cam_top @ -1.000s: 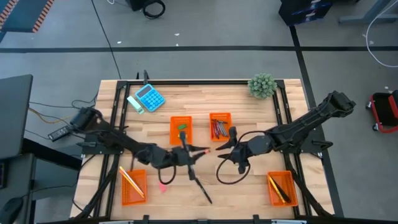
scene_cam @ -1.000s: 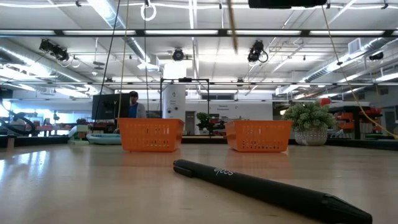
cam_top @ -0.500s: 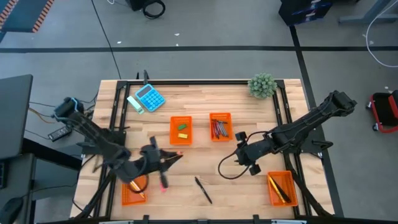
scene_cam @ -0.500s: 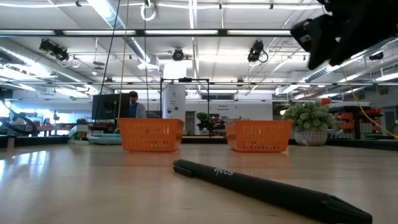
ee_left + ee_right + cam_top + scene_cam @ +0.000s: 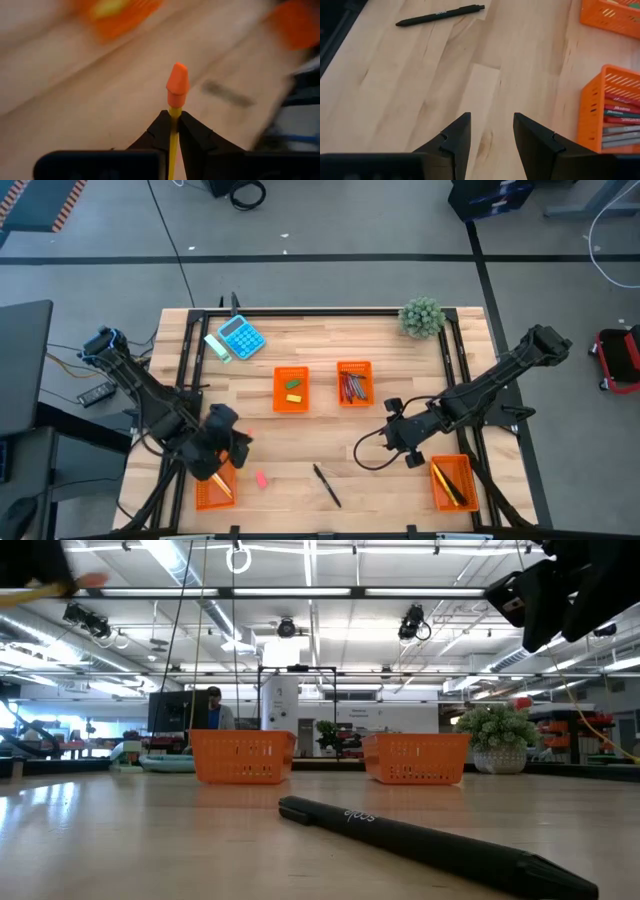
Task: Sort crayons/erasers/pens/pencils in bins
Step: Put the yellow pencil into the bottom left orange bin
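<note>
My left gripper [image 5: 172,125] is shut on a yellow pencil [image 5: 173,145] with an orange cap [image 5: 177,85]. In the high view it [image 5: 232,458] hangs by the near-left orange bin [image 5: 200,498], which holds pencils. The pencil also shows blurred in the low view [image 5: 45,590]. My right gripper [image 5: 490,130] stands open above bare wood right of the middle [image 5: 395,438]. A black pen [image 5: 326,485] and a pink eraser [image 5: 261,478] lie flat on the table. Two far bins hold erasers [image 5: 291,390] and crayons [image 5: 354,383]. My left gripper pinches the pencil's shaft just behind the orange cap [image 5: 173,114] between its two fingers. The pencil runs along the fingers, and its capped end sticks out past the fingertips. It is lifted clear of the table.
A fourth bin [image 5: 452,483] stands at the near right. A blue calculator [image 5: 240,337] and a small green plant [image 5: 421,317] sit along the far edge. Dark frame rails run down both sides of the table. Bare wood lies between the bins.
My left gripper has carried the pencil from the table's middle toward the left edge, to the near-left bin, and its wrist has rolled. My right gripper has drawn back a little toward the right edge. The pen and the pink eraser have stayed put.
</note>
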Controlling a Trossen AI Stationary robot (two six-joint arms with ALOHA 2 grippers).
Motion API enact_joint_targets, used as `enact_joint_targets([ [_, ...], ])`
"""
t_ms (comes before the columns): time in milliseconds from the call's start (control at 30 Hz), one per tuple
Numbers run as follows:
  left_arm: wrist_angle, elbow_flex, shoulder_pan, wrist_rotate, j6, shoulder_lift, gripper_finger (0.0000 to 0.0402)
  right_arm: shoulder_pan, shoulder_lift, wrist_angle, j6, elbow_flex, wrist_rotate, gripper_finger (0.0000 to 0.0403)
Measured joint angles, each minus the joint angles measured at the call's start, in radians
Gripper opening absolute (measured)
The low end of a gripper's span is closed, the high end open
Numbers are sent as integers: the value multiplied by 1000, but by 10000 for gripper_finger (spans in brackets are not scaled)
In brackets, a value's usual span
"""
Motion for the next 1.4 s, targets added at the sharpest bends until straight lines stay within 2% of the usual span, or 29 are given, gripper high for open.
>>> enact_joint_targets([
  [100,-146,0,-4,105,-138,-3,29,10,0,0,6,0,0,154],
  [367,-177,0,-57,143,-256,-39,30,24,0,-2,8,0,0,154],
  [667,-186,-4,-67,129,-247,47,37,24,0,-3,4,0,19,154],
  [833,-159,-4,-104,130,-154,107,32,24,0,-2,2,-18,20,154],
  [1100,-137,-5,-146,130,-201,180,48,23,0,2,4,-47,19,154],
  [1400,-63,-5,-176,130,-220,197,38,23,0,15,5,-81,20,154],
])
